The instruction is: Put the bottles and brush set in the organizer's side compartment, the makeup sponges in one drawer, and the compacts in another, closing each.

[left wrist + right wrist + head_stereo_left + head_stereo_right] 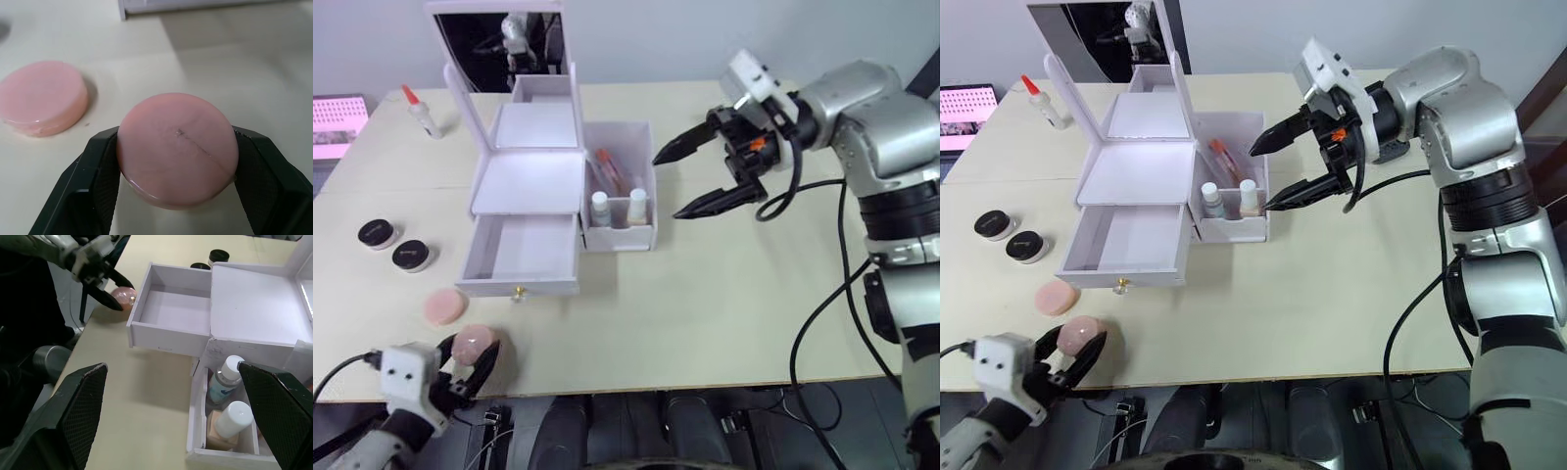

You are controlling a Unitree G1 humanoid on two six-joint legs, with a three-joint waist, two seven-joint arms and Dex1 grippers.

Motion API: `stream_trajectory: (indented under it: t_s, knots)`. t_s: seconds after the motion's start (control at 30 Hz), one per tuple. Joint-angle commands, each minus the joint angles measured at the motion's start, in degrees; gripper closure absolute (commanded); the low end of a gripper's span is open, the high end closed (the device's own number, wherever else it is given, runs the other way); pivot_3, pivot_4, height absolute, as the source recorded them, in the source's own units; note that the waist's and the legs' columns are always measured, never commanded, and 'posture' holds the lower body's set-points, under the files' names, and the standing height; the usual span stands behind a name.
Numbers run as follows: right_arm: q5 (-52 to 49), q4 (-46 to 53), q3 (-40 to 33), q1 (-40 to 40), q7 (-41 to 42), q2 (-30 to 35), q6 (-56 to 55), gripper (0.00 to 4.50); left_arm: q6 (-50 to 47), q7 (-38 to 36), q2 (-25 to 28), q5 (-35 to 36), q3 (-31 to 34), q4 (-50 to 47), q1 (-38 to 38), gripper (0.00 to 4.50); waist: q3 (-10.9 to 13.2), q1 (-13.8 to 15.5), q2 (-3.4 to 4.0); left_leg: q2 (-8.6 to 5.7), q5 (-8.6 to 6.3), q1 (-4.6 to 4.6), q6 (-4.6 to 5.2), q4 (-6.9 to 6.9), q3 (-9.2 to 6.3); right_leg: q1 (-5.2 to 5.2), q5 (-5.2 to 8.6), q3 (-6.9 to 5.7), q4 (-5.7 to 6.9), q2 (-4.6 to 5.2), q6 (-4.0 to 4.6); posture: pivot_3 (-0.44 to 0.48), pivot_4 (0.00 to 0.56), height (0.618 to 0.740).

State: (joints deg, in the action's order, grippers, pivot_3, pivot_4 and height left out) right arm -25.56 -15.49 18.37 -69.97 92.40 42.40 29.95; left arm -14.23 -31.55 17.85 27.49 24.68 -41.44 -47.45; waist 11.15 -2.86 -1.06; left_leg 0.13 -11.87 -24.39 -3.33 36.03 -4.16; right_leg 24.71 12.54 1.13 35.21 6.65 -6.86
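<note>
My left gripper [470, 358] is at the table's front left edge, shut on a round pink makeup sponge [178, 147]; both black fingers [98, 171] press its sides. A second pink sponge [445, 305] lies just beyond it. Two black compacts [377, 233] [412, 256] sit farther left. The white organizer [529, 181] stands mid-table with its mirror lid up and one drawer [519, 286] pulled open and bare inside. Its side compartment [649, 186] holds two bottles [600, 206] [637, 203] and the brush set [607, 166]. My right gripper [667, 185] hovers open just right of that compartment.
A small white bottle with a red cap [421, 113] stands at the back left. A lit pink screen [337, 122] sits past the table's left corner. Bare tabletop [724, 294] stretches in front of and right of the organizer.
</note>
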Motion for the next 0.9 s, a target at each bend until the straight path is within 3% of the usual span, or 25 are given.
stream_trajectory:
  t_s: [0.03, 0.17, 0.27, 0.4, 0.53, 0.7, 0.8, 0.9]
  knots:
    - [-2.1, -2.9, 1.3, -3.3, 0.1, -0.5, -3.2, 0.00, 3.2, -5.8, 0.8, 10.4, 9.7, -9.6, -9.0, 1.79, 0.0, -0.4, -0.09, 0.00, 0.00, -0.04, 0.00, 0.00, 0.04, 0.03, 0.00, 0.00, -0.02, 0.04, 0.01, 0.000, 0.150, 0.740]
    - [-5.0, -5.3, 4.4, -4.1, 0.1, 0.0, -5.6, 0.00, 0.9, -8.2, 6.5, 20.6, 20.9, -12.6, -15.4, 1.79, 0.1, -0.4, -0.06, 0.00, -0.02, -0.06, 0.01, -0.06, 0.05, 0.14, 0.07, -0.03, -0.10, 0.08, -0.09, 0.000, 0.150, 0.740]
    - [-6.1, -7.5, 5.4, -4.9, 0.1, 0.2, -6.7, 0.00, -1.7, -6.3, 18.9, 36.4, 34.4, -13.7, -14.8, 1.79, 0.1, -0.3, -0.11, 0.00, -0.03, -0.12, 0.00, -0.02, 0.02, 0.17, 0.13, -0.04, -0.08, 0.08, -0.18, 0.000, 0.150, 0.740]
    - [-7.0, -6.5, 4.0, -3.7, 0.1, 0.5, -6.8, 0.00, -8.1, -0.8, 34.0, 50.0, 42.8, -8.6, -8.7, 1.79, 0.2, -0.9, 0.03, 0.01, -0.11, -0.12, -0.13, -0.01, 0.17, 0.14, 0.09, -0.01, -0.13, 0.15, -0.12, 0.000, 0.150, 0.740]
    - [-6.1, -3.1, 0.8, -0.6, 0.1, 0.8, -4.5, 0.00, -15.6, 5.5, 46.8, 56.2, 39.7, -2.3, 2.1, 1.79, 0.2, -1.2, 0.00, 0.00, 0.00, -0.05, 0.04, -0.05, 0.18, 0.14, -0.06, 0.00, 0.10, 0.10, 0.09, 0.000, 0.150, 0.740]
    - [-5.3, 2.6, -3.3, 3.8, -1.8, 2.1, -0.8, 0.00, -20.7, 7.9, 54.3, 55.5, 30.0, 4.8, 15.6, 1.79, 0.2, -1.0, 0.04, 0.11, 0.02, 0.02, 0.08, -0.48, 0.17, 0.40, 0.03, 0.01, 0.34, -0.09, -0.08, 0.000, 0.150, 0.740]
    - [-6.1, 7.7, -6.3, 7.4, -4.1, 3.7, 2.5, 0.00, -20.6, 8.3, 55.2, 51.1, 18.7, 9.7, 24.9, 1.79, 0.2, -0.8, 0.06, 0.33, 0.02, 0.06, 0.08, -0.61, 0.17, 0.47, 0.04, 0.01, 0.40, -0.34, -0.07, 0.000, 0.150, 0.740]
    - [-6.5, 11.1, -8.5, 9.4, -5.9, 4.6, 5.2, 0.00, -21.2, 7.3, 52.7, 45.8, 12.9, 11.6, 29.9, 1.79, 0.2, -1.1, 0.08, 0.50, 0.02, 0.10, 0.07, -0.65, 0.20, 0.47, -0.01, 0.03, 0.35, -0.51, 0.01, 0.000, 0.150, 0.740]
